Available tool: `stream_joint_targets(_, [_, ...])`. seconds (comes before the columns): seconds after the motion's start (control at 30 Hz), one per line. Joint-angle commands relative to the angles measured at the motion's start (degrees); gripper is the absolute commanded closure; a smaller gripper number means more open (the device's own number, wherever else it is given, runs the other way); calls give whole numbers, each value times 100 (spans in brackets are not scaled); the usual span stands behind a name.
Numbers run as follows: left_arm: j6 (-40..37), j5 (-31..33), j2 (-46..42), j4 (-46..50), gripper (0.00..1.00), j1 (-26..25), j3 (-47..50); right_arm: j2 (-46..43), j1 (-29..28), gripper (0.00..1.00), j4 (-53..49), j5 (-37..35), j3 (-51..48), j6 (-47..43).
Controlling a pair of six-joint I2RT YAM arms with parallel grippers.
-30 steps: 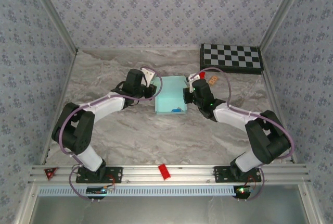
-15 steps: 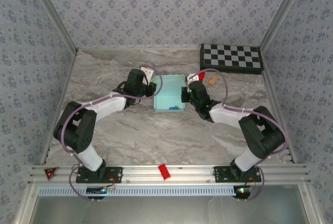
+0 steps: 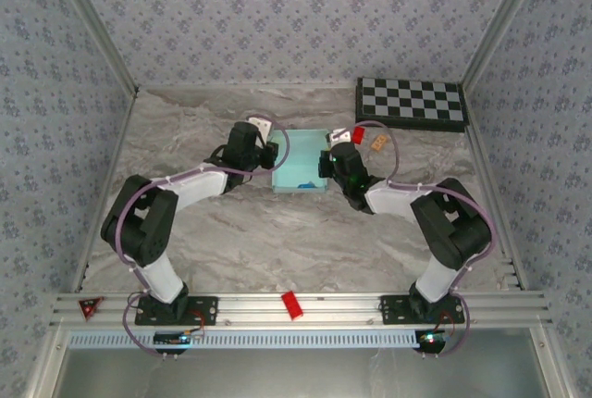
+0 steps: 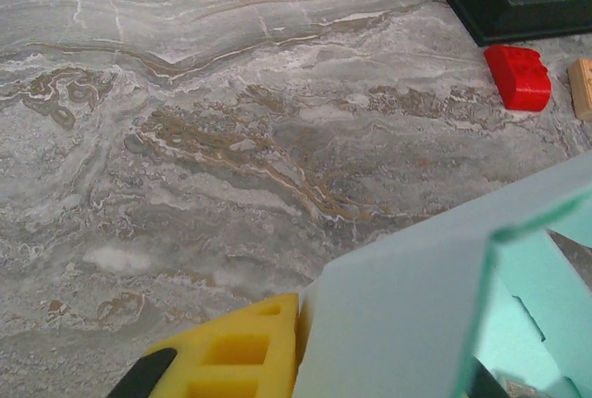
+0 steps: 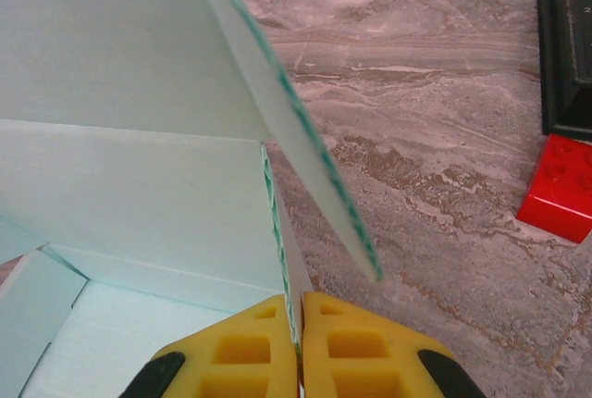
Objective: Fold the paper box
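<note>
a: what lies around our grippers?

b: past the right gripper, a little to its right, we see a small red plastic brick. a tan wooden block lies just beside the brick, and the black-and-white checkerboard is farther off the same way. all three rest on the grey marbled table, apart from the box.

a: and the task's thing?

b: the pale light-blue card box sits between the two grippers, with the left gripper at its left wall. our right fingers are clenched on the top edge of a wall. a raised flap slants across the right wrist view just beyond them. on the left, one yellow finger lies against the card. its partner is hidden behind the card, so we cannot tell whether it grips.

a: what differs from a second ago?

b: the grippers stand a little farther back, and so does the box between them.

a: what is inside it?

b: it is open on top. we see its pale floor, a flap, and a small darker blue mark by the near wall that we cannot make out.
</note>
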State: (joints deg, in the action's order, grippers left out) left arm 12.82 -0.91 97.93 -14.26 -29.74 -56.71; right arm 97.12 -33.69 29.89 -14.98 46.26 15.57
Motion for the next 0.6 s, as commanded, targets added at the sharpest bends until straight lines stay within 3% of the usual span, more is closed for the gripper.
stream_joint_targets(0.0, [296, 267, 115, -379, 88, 33, -182, 166, 38, 92, 332, -433, 146, 291])
stream_joint_targets(0.57, [417, 354, 207, -728, 85, -11, -147, 375, -39, 92, 667, -783, 245, 392])
